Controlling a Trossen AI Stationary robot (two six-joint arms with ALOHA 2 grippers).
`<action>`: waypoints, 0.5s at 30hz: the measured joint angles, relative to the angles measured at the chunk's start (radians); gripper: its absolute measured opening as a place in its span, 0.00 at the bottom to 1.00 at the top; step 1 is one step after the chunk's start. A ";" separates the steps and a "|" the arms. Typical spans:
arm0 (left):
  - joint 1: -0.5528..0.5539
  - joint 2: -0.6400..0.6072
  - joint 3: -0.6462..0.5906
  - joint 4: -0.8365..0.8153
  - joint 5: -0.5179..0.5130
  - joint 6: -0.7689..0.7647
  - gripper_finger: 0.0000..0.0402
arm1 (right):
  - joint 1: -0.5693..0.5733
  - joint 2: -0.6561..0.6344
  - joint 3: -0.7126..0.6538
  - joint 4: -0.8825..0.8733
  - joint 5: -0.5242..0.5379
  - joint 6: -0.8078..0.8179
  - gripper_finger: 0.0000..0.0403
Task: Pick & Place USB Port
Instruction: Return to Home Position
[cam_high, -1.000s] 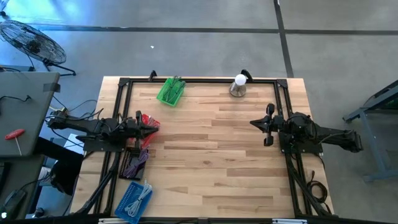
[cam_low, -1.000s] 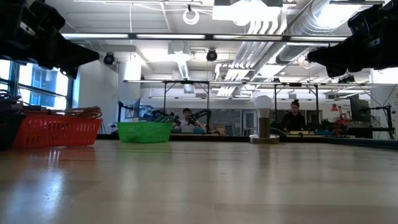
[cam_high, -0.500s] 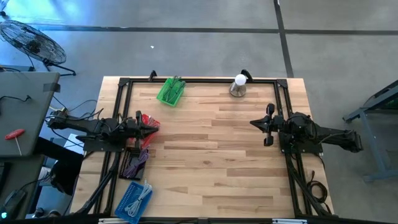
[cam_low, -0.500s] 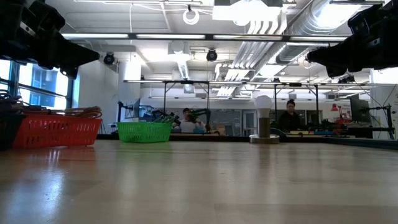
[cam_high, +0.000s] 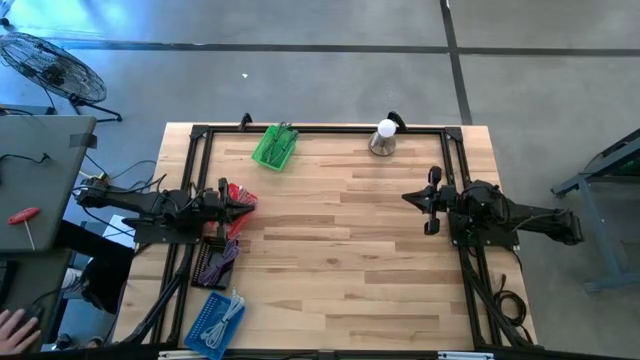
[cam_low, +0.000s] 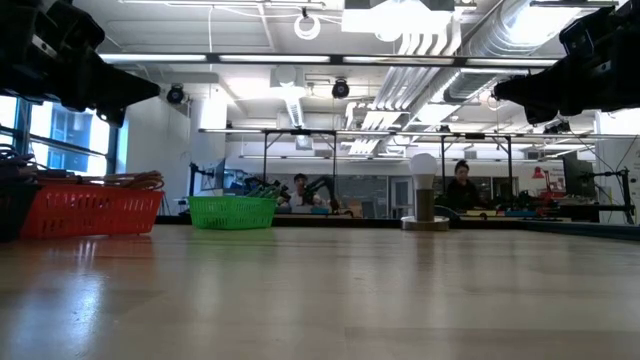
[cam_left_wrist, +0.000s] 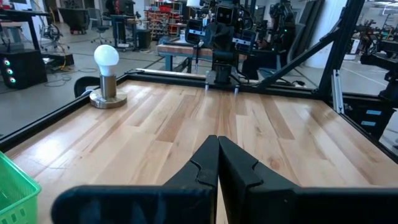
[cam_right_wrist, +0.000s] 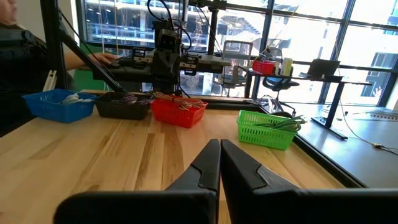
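**Overhead and wrist views of the sorting bench.** We see the left hand (cam_high: 248, 203) held at the left side of the pale wooden bench (cam_high: 340, 260). Its two dark fingers (cam_left_wrist: 202, 165) are pressed together and grip nothing. From above, its tip overlaps the red plastic mesh bin (cam_high: 236, 192), and the low view shows it raised clear of the bin. A coiled charger cable (cam_low: 130, 180) lies heaped in that bin.

Beside the red bin, toward the near edge, stand a dark mesh bin (cam_high: 210, 265) holding a purple cable (cam_high: 228, 252) and a blue mesh bin (cam_high: 208, 325) holding a pale cable (cam_high: 232, 308). The green mesh bin (cam_high: 272, 148), with a green charger cable (cam_right_wrist: 283, 122) inside, stands at the far edge.

The right hand (cam_high: 408, 197) is at the right side, its fingers (cam_right_wrist: 204, 168) likewise closed and empty, well apart from all four bins. A white bulb lamp on a metal base (cam_high: 383, 138) stands near the far edge.
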 joint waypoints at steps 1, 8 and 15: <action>0.000 0.000 0.000 0.000 0.000 0.000 0.00 | 0.000 0.000 0.000 0.000 0.000 0.000 0.01; 0.000 0.000 0.000 0.000 0.000 0.000 0.00 | 0.000 0.000 0.000 0.000 0.000 0.000 0.00; 0.000 0.000 0.000 0.000 0.000 0.000 0.00 | 0.000 0.000 0.000 0.000 0.000 0.000 0.01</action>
